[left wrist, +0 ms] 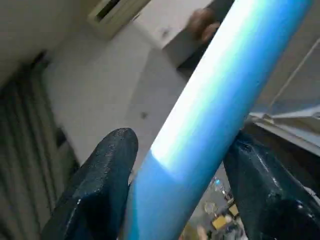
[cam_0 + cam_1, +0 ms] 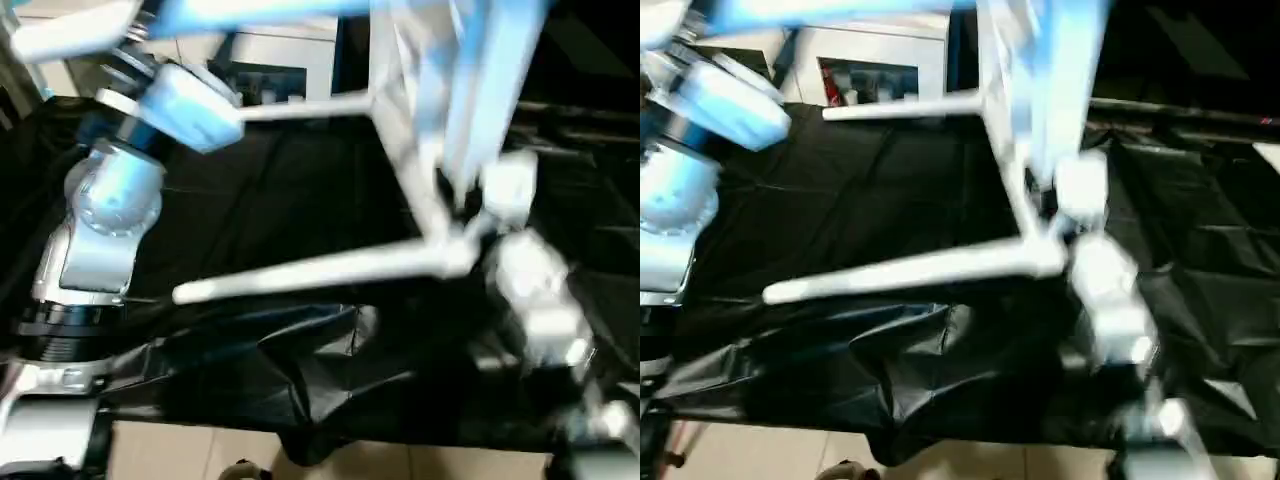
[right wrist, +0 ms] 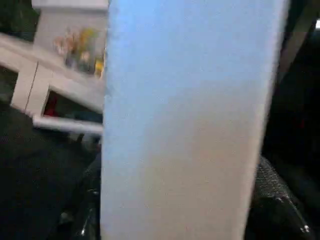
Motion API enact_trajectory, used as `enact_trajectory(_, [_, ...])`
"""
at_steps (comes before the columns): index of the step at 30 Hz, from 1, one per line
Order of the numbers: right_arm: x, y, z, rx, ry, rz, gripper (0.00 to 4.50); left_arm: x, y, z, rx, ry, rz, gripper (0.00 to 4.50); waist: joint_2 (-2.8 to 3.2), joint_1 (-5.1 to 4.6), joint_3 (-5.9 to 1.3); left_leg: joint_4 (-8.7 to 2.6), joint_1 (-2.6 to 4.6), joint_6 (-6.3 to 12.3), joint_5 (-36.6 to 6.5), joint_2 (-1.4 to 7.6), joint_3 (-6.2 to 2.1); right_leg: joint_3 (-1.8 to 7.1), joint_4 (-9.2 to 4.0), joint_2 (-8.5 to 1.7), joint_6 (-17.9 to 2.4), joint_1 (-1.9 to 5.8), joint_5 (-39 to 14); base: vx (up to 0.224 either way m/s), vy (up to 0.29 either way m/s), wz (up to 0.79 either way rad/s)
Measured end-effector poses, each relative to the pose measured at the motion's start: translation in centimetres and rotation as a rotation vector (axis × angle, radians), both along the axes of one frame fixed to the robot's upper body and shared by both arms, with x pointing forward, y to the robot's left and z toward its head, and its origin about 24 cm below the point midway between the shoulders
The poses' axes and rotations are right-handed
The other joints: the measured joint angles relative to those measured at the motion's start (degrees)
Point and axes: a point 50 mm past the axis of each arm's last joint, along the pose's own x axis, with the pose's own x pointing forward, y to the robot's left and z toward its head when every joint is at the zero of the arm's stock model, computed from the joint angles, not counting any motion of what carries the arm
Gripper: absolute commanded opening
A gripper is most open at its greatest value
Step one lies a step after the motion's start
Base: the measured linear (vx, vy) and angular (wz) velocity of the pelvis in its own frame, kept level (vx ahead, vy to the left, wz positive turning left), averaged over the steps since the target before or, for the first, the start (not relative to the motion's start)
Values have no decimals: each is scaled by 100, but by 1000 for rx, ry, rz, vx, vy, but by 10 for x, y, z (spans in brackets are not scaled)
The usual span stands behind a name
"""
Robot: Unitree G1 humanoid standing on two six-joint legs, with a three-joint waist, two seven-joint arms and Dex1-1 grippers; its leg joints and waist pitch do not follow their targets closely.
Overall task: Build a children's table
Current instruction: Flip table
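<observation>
The left forearm (image 2: 98, 225) is silver, with a rounded joint housing above a boxy shell and a black ribbed ring at its base. The right forearm (image 2: 535, 300) is silver too, in blocky segments with dark gaps. The fingers (image 1: 97, 187) are black, thick and blunt, with a pebbled surface.
</observation>
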Motion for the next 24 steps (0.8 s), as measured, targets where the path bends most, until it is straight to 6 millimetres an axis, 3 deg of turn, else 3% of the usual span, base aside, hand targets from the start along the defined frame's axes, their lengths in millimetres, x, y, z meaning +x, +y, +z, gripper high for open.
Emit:
enact_trajectory(3, [4,-2,24,-52,-58,2,197,1,4,0,-93,18,-10,269,-27,11,11,13,-17,8,6,1,0,-1,-1,-1,-1,-4,1,0,0,0])
enact_trajectory(11, [11,5,64,-117,-108,75,197,-15,17,-4,-218,21,11,269,-96,3,44,22,-35,26,9,1,9,4,-12,-2,-1,-12,-3,0,0,0])
enact_trajectory(12, [12,6,70,-134,-113,93,247,-19,19,-6,-231,21,11,269,-106,6,48,22,-35,26,9,3,9,2,-12,-2,-2,-12,-5,0,0,0])
enact_trajectory(16, [13,8,89,-150,-147,135,286,-26,26,-9,-274,17,22,268,-170,20,44,21,-31,25,9,12,9,-6,-9,-1,-3,-11,-9,0,0,0])
enact_trajectory(24, [13,7,92,-112,-153,145,351,-29,27,-9,-283,24,24,265,-283,49,48,41,-27,24,10,14,9,-5,-10,-1,-1,5,4,0,0,0])
